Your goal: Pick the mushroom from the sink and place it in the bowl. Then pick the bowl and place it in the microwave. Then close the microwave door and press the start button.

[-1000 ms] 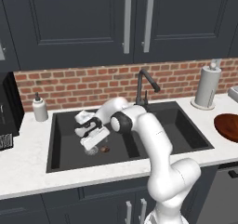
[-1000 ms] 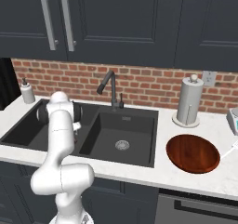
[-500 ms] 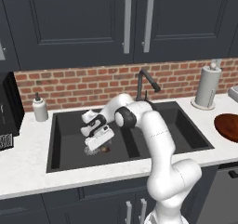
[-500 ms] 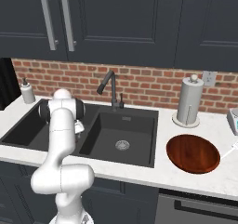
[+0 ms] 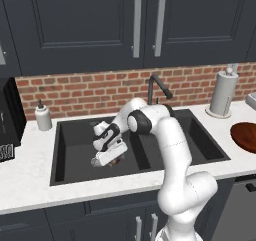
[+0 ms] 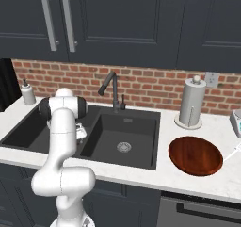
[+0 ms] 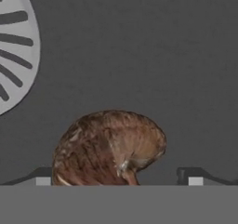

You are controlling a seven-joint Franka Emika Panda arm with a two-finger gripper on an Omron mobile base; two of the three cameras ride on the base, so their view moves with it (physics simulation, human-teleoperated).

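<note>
The gripper [image 5: 106,159], spread wide and empty, hung low in the sink [image 5: 70,150], with the mushroom [image 7: 109,148] lying between its tips. Probably light, soft and bruisable, the mushroom suited a gentle pinch across its rounded cap.

Arm swung lower into the left basin of the sink [image 5: 67,150], gripper [image 5: 102,161] dropped from mid-basin height to just above the floor, over the mushroom [image 7: 108,148].

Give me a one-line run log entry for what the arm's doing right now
phase: reaching for mushroom | gripper: low in left sink basin, jaws open either side of mushroom | drain: beside it | bowl: on counter, empty
</note>
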